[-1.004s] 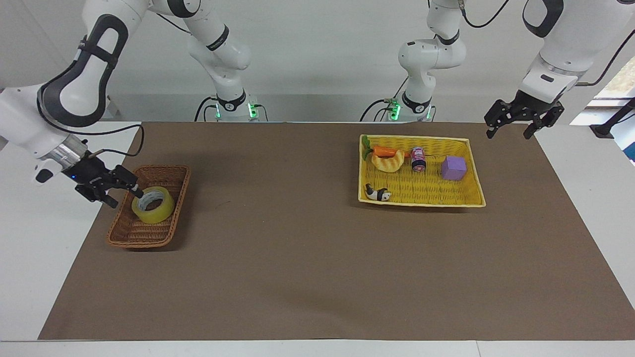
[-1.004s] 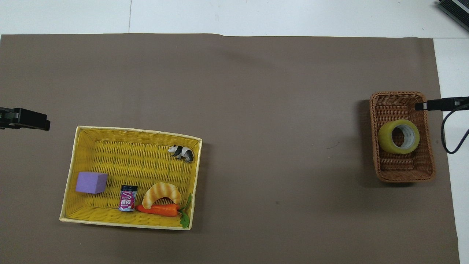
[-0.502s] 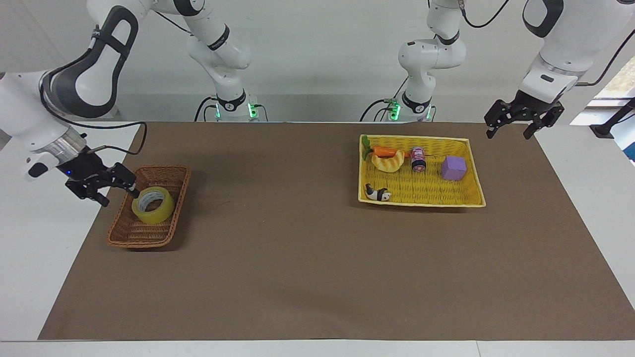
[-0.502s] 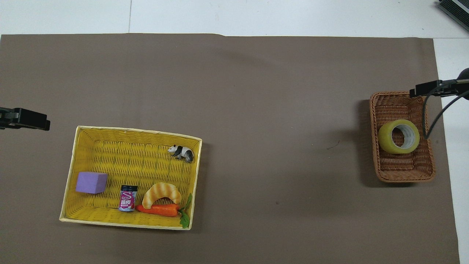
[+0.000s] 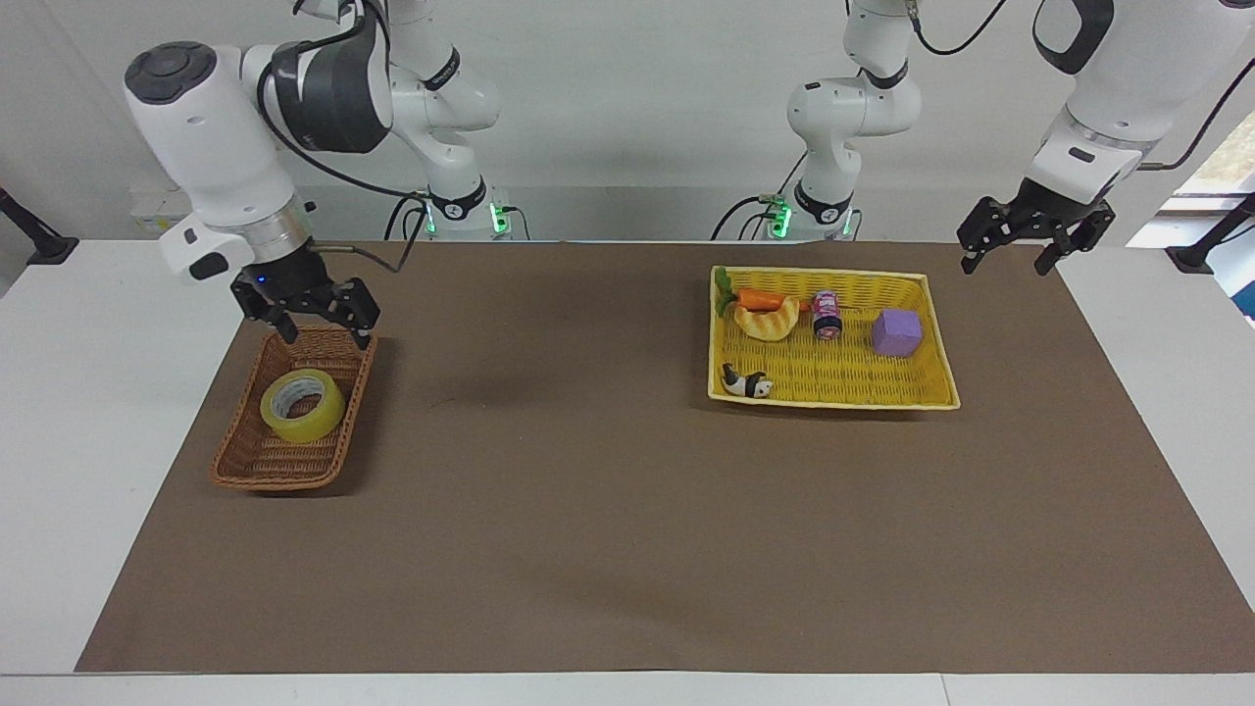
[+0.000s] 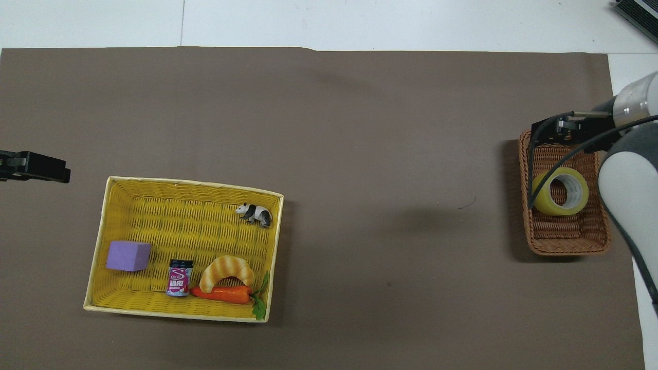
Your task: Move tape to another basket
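The tape (image 5: pixel 302 404) (image 6: pixel 559 191), a yellowish roll with a pale core, lies leaning inside the small brown wicker basket (image 5: pixel 294 480) (image 6: pixel 565 246) at the right arm's end of the table. My right gripper (image 5: pixel 328 338) (image 6: pixel 552 131) hangs open over that basket, above the tape and clear of it, holding nothing. At the other end of the table my left gripper (image 5: pixel 1003 265) (image 6: pixel 38 168) waits open and empty, raised beside a corner of the yellow basket.
The larger yellow flat basket (image 5: pixel 833 400) (image 6: pixel 175 311) holds a purple cube (image 5: pixel 897 331), a small can (image 5: pixel 827 314), a croissant toy (image 5: pixel 767 320), a carrot (image 5: pixel 770 298) and a panda figure (image 5: pixel 747 382). A brown mat covers the table between the two baskets.
The right gripper has lifted away from the tape's side and swung round over the brown basket, its wrist now upright. The tape and the left arm have not moved.
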